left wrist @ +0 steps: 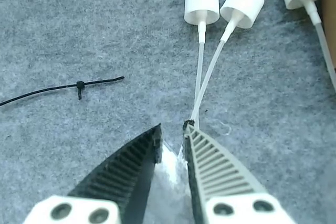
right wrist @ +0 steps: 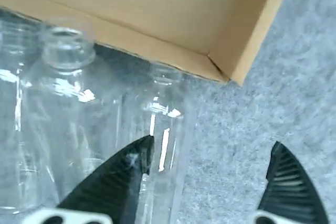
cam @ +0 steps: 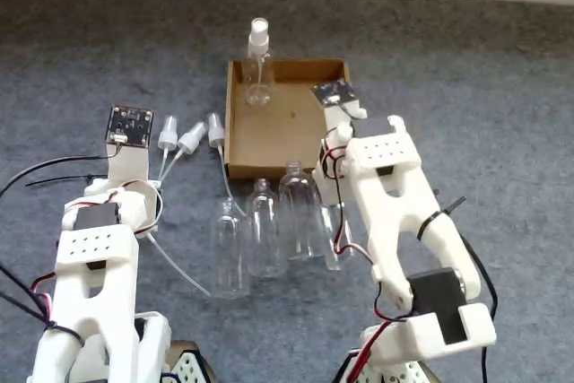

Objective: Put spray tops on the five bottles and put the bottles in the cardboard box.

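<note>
- While the right gripper (right wrist: 210, 163) hangs released, jaws spread wide, the dark finger sits over the open bottle (right wrist: 160, 124) instead of beside it. The other is out over bare carpet.
- That bottle lies on its side on the carpet, just short of the cardboard box (right wrist: 252, 30). Its long axis runs from the arms toward the box, and the open neck points at the box's near wall by the corner.
- Danger number one: close from here and I reckon the finger rides the round wall and the bottle squirts sideways, rolling into the neighbouring bottle (right wrist: 63, 93) pressed up alongside.
- Danger number two: it's clear and glossy, so a grip high on the curve would likely slip.
- Over at the left gripper (left wrist: 172, 132), the jaws are only a sliver apart, clamped on a spray top.
- Two dip tubes (left wrist: 202, 61) from the spray tops (left wrist: 202, 3) converge right at its tip. A pinch could catch both, or bend one.
- One capped bottle (cam: 258, 65) is already in the box.
</note>
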